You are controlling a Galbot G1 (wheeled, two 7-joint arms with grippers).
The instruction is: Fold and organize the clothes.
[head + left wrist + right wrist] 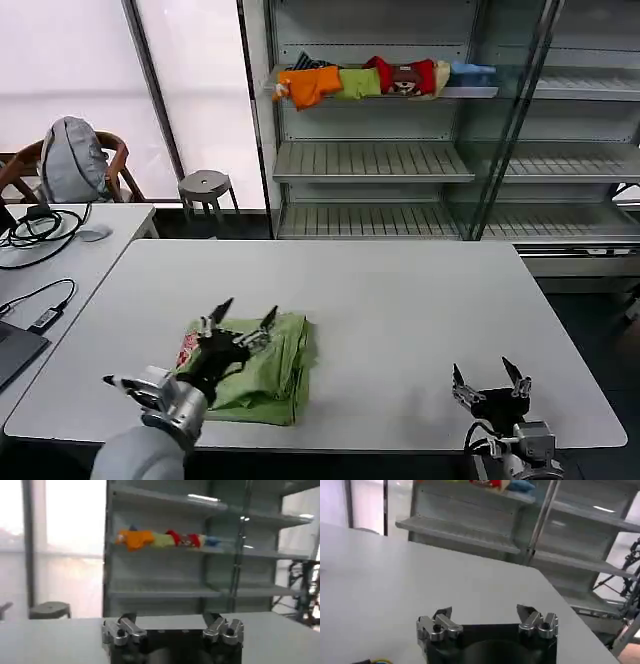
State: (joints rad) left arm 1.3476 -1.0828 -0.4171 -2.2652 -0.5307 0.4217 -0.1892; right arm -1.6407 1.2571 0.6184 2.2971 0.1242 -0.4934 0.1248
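The light green polo shirt lies folded into a compact bundle near the front left of the white table, with a bit of its red-and-white graphic showing at its left edge. My left gripper hovers well above the table, open, with nothing between its fingers. In the left wrist view the left gripper points level across the table towards the shelves. My right gripper stands open at the front right of the table, well apart from the shirt; the right wrist view shows the right gripper holding nothing.
A metal shelf unit stands behind the table with a row of bunched orange, green, red and blue garments on an upper shelf. A side desk with cables is at the left, with a chair and a stool beyond.
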